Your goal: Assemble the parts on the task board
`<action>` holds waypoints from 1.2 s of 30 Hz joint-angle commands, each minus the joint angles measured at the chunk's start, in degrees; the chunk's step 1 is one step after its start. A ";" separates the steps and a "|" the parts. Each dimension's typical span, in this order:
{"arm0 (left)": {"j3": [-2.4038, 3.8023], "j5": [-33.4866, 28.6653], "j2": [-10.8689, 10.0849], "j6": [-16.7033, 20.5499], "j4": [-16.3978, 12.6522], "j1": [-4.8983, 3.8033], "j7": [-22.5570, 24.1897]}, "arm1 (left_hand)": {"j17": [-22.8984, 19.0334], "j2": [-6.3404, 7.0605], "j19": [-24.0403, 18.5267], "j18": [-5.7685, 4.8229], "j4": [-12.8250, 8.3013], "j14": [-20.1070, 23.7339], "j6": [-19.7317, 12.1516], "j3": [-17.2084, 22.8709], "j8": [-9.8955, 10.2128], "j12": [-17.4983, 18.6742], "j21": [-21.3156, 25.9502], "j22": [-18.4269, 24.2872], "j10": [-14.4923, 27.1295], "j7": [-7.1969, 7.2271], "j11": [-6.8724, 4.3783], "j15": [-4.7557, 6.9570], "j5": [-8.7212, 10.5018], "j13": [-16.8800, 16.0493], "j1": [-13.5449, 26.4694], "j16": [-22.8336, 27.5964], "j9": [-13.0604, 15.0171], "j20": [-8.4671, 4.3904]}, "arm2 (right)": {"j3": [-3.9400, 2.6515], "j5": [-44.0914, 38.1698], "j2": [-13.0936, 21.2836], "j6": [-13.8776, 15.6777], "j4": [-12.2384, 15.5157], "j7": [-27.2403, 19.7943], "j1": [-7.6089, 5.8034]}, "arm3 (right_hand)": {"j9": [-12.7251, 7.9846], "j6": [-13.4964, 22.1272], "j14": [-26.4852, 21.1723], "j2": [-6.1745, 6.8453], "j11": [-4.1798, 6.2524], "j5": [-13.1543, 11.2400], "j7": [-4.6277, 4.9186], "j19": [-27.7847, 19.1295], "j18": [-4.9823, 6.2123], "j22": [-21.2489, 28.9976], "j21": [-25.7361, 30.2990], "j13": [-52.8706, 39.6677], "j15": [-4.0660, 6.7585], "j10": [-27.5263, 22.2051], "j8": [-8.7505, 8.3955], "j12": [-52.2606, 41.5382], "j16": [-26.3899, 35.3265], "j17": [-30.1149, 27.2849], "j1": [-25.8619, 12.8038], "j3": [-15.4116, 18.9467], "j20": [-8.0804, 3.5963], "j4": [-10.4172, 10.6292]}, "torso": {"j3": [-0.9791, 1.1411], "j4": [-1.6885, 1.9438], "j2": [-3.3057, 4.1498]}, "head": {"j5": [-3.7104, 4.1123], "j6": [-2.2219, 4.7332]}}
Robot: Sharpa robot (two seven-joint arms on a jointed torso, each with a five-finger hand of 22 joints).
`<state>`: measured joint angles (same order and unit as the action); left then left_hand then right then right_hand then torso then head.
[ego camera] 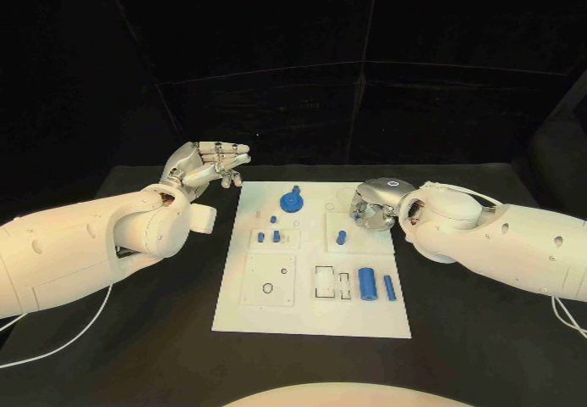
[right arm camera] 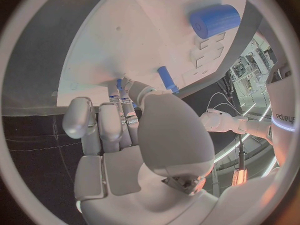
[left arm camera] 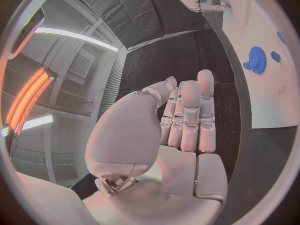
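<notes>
The white task board (ego camera: 312,292) lies mid-table. A blue gear (ego camera: 293,202) sits at its far end, and three short blue pegs (ego camera: 276,236) stand in its middle row. A thick blue cylinder (ego camera: 366,281) and a thin blue rod (ego camera: 389,287) lie near its right edge. My left hand (ego camera: 208,165) is raised off the board's far-left corner, fingers straight and together, holding nothing; the gear (left arm camera: 256,60) lies to its right. My right hand (ego camera: 373,208) hovers over the board's far-right part with a small blue peg in its fingers (right arm camera: 112,122). A peg (right arm camera: 166,78) and the cylinder (right arm camera: 214,20) lie past them.
Black table (ego camera: 489,339) surrounds the board on every side. Square and slotted recesses (ego camera: 269,278) mark the board's near half. A white cable (ego camera: 74,335) trails beside my left arm.
</notes>
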<state>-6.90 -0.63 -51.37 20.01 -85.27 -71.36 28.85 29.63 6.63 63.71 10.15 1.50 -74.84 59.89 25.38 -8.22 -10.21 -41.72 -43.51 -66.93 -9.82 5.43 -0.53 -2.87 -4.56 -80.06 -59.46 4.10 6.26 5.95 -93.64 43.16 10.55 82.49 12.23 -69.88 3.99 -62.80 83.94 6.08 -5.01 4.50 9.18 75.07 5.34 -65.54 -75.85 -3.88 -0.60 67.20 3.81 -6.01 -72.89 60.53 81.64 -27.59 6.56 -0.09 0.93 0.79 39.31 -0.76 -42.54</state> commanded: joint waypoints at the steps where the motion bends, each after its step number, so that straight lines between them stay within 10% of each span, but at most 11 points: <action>1: 0.04 -0.16 0.11 -0.80 0.04 -0.06 -0.05 | -0.05 -0.08 -0.28 0.34 -0.27 0.47 -0.38 -0.21 0.31 -0.29 0.31 0.05 0.37 0.09 -0.07 0.04 -0.16 0.09 0.24 0.36 -0.07 0.16 | 0.22 -0.47 -0.15 -0.95 0.14 1.07 0.32 | 0.16 -0.79 0.97 0.09 0.09 -0.37 -0.20 0.36 0.09 -0.16 -0.26 -0.08 0.42 0.89 0.49 -0.61 -0.32 0.05 -0.45 -0.65 -0.19 -0.15 | 0.03 -0.01 0.01 | -0.08 -0.01; 36: 0.04 -0.16 -0.10 -0.85 0.97 -0.07 -0.94 | -0.22 -0.48 -0.18 0.37 -0.86 0.45 -0.39 -0.06 0.25 -0.50 0.53 0.19 0.58 0.04 -0.04 0.05 -0.16 0.09 -0.37 0.46 -0.05 0.16 | 0.17 -4.24 1.48 5.62 2.93 3.57 0.40 | 0.36 -3.30 1.06 -0.77 0.89 -0.77 -0.89 2.24 -0.54 -3.06 -2.13 -0.28 1.17 3.13 0.66 -1.59 -0.32 -0.82 -0.54 -2.17 -1.01 -2.27 | -0.01 0.00 -0.08 | 0.19 -0.20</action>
<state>-6.90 -0.67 -51.45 19.74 -84.33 -71.36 27.94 29.48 6.51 63.71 10.15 1.01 -74.84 59.89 25.22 -8.22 -10.48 -41.50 -43.41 -66.73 -9.82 5.22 -0.53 -2.87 -4.55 -80.19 -59.23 4.12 6.26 6.15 -97.19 44.47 13.65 85.10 15.45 -69.40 4.33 -65.76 83.93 5.20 -4.20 3.86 8.06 76.91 5.33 -68.54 -77.65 -4.12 0.22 70.02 4.60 -7.54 -73.34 59.77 81.61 -30.11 5.72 -2.34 0.96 0.71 39.28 -0.52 -42.77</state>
